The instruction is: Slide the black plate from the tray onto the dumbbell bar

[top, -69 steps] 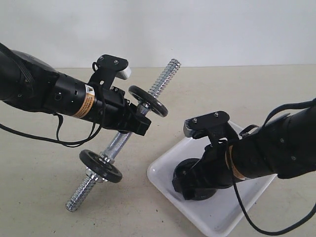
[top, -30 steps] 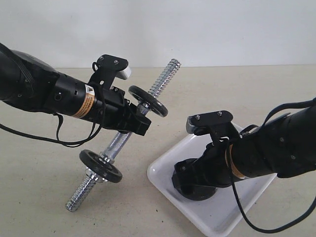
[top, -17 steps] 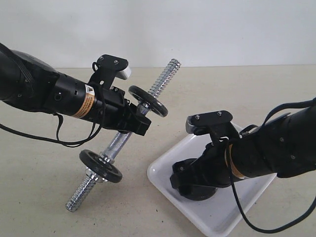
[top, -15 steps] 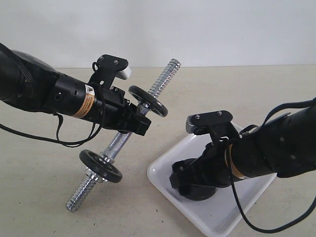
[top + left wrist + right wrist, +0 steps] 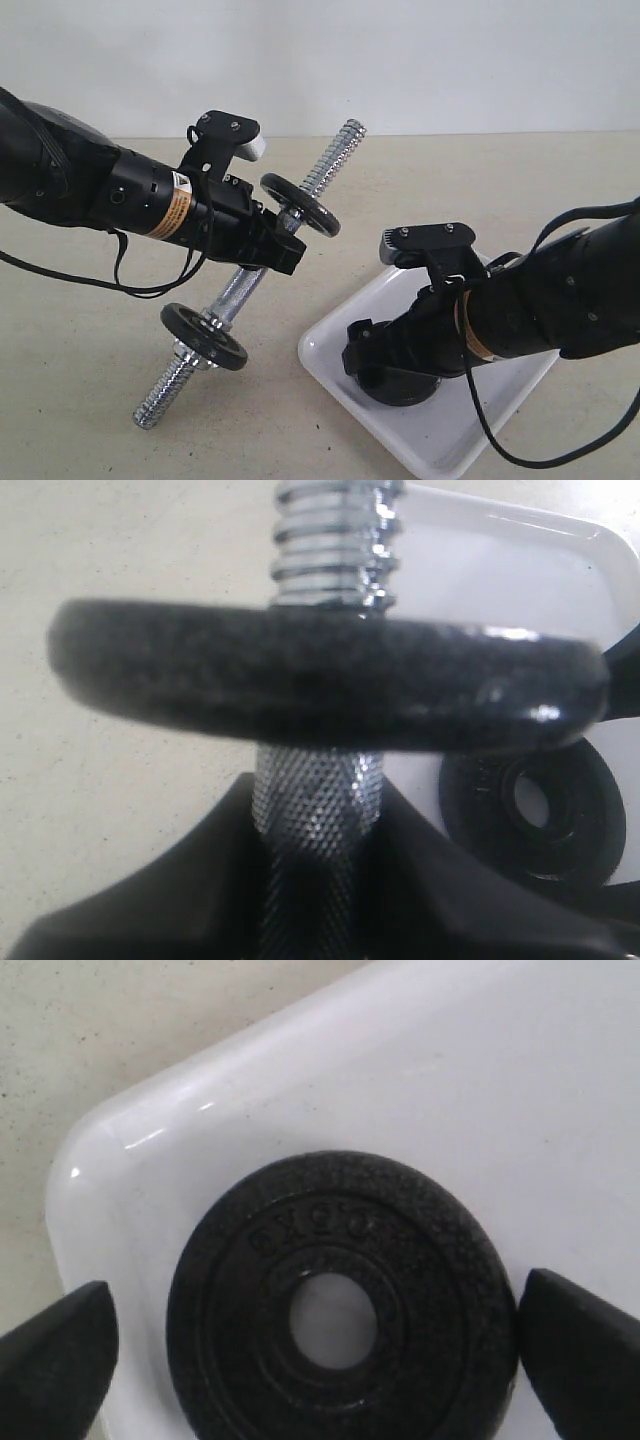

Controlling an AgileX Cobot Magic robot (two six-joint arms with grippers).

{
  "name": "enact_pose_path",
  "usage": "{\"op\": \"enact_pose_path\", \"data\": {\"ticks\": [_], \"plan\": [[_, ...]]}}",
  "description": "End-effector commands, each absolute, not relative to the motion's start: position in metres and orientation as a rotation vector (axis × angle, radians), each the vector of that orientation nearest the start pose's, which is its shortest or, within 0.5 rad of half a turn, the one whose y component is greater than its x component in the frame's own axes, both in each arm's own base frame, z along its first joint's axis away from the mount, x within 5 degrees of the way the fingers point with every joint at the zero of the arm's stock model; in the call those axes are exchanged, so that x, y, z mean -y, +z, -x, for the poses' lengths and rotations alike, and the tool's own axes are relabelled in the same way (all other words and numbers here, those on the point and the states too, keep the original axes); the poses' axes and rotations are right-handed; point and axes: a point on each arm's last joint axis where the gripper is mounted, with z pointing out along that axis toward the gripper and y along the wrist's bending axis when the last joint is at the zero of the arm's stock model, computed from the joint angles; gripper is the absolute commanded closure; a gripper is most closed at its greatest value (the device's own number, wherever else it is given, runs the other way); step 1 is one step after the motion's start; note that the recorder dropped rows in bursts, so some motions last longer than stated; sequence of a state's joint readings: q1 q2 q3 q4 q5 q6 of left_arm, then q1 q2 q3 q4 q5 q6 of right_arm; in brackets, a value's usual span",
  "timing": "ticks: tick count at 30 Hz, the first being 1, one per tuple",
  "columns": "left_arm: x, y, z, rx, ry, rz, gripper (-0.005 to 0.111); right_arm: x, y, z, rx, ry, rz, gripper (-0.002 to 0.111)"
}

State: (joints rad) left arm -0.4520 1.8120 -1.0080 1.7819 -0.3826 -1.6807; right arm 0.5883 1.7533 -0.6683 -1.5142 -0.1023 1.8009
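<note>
Gripping the knurled middle of the short chrome threaded dumbbell bar (image 5: 238, 285), the left gripper (image 5: 278, 252) holds it slanted in the exterior view. The right gripper (image 5: 368, 360) hangs spread over the small matte-black weight plate (image 5: 405, 392), which lies flat in the glossy white rectangular tray (image 5: 325, 365).

Left wrist view: black fingers (image 5: 150, 900) pinch the bar just under a fitted black disc (image 5: 320, 680).

Right wrist view: both fingers (image 5: 60, 1360) flank the plate, which sits near a tray corner.

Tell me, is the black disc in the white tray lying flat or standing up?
Lying flat: the black plate rests face up on the tray, white showing through its centre hole.
</note>
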Motion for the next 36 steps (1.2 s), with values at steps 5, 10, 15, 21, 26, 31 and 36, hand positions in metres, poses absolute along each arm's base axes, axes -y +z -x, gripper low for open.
{"op": "enact_pose_path", "data": {"ticks": [5, 10, 15, 21, 26, 31, 36], "plan": [[0.193, 0.211, -0.316, -2.152, -0.675, -0.786, 0.102, -0.171, 0.117, -0.236, -2.592, 0.353, 0.377, 0.003], [0.193, 0.211, -0.316, -2.152, -0.675, -0.786, 0.102, -0.186, 0.117, -0.223, -2.543, 0.22, 0.463, 0.003], [0.193, 0.211, -0.316, -2.152, -0.675, -0.786, 0.102, -0.188, 0.117, -0.221, -2.521, 0.163, 0.481, 0.003], [0.193, 0.211, -0.316, -2.152, -0.677, -0.787, 0.102, -0.181, 0.119, -0.226, -2.485, 0.043, 0.473, 0.003], [0.193, 0.211, -0.316, -2.152, -0.677, -0.787, 0.102, -0.183, 0.118, -0.224, -2.499, 0.077, 0.485, 0.003], [0.193, 0.211, -0.316, -2.152, -0.677, -0.787, 0.102, -0.182, 0.118, -0.225, -2.489, 0.05, 0.491, 0.003], [0.193, 0.211, -0.316, -2.152, -0.677, -0.787, 0.102, -0.183, 0.118, -0.224, -2.492, 0.064, 0.505, 0.003]]}}
